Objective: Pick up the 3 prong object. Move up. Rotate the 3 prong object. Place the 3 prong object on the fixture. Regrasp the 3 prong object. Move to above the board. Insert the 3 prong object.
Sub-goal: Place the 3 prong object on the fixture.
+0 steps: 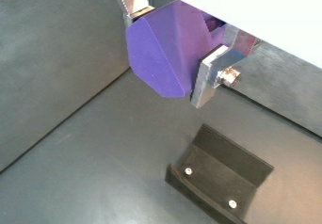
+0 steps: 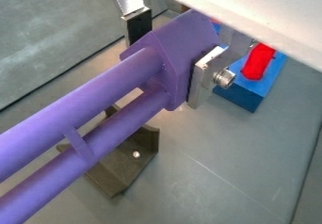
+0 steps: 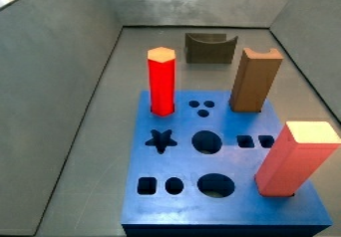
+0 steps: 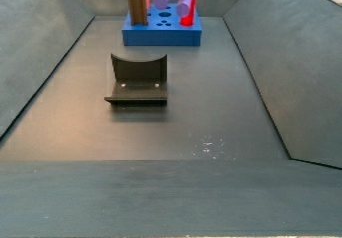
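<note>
End effector [image 2: 171, 60] clamped on 3 prong object [image 2: 88, 124].

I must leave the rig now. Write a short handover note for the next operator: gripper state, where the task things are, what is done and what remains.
Gripper: shut on the purple 3 prong object, held off the floor; in a side view it shows at the far end by the board.
Fixture: bare on the floor, nothing resting in it.
Board: red hexagonal peg, brown block and a pink block stand in it; the three-hole slot looks free.
Done: the peg is picked up and lifted. Whether the fixture step is already done cannot be told.
Left: at least the insertion.
</note>
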### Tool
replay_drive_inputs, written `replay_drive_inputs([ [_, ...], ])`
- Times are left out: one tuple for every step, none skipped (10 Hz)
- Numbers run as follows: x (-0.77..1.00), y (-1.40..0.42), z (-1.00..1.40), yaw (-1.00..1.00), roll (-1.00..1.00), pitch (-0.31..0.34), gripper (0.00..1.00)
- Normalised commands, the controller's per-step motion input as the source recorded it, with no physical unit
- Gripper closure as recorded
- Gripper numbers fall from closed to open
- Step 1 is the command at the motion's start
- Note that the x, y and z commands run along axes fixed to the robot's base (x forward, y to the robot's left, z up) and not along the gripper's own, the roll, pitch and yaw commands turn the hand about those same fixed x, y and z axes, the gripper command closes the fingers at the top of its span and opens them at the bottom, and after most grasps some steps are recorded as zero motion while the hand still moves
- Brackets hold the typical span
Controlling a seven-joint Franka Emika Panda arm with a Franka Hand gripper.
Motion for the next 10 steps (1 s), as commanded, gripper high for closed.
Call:
replay_drive_inputs([
  [1.00, -0.06, 0.04, 0.03, 0.08, 0.183, 1.00],
  [1.00, -0.37, -0.54, 0.16, -1.00, 0.047, 1.00],
  [1.00, -0.33, -0.55, 0.15, -1.00, 0.041, 1.00],
  [1.00, -0.23, -0.46, 0.14, -1.00, 0.035, 1.00],
  [0.90, -0.10, -0.19, 0.13, -1.00, 0.039, 1.00],
  [0.76, -0.03, -0.08, 0.12, -1.00, 0.049, 1.00],
  [0.60, 0.00, -0.04, 0.11, -1.00, 0.071, 1.00],
  [0.51, 0.01, -0.03, 0.11, -1.00, 0.087, 1.00],
  [0.31, 0.03, -0.02, 0.08, -1.00, 0.120, 1.00],
  [0.19, 0.03, -0.01, 0.07, -1.00, 0.142, 1.00],
])
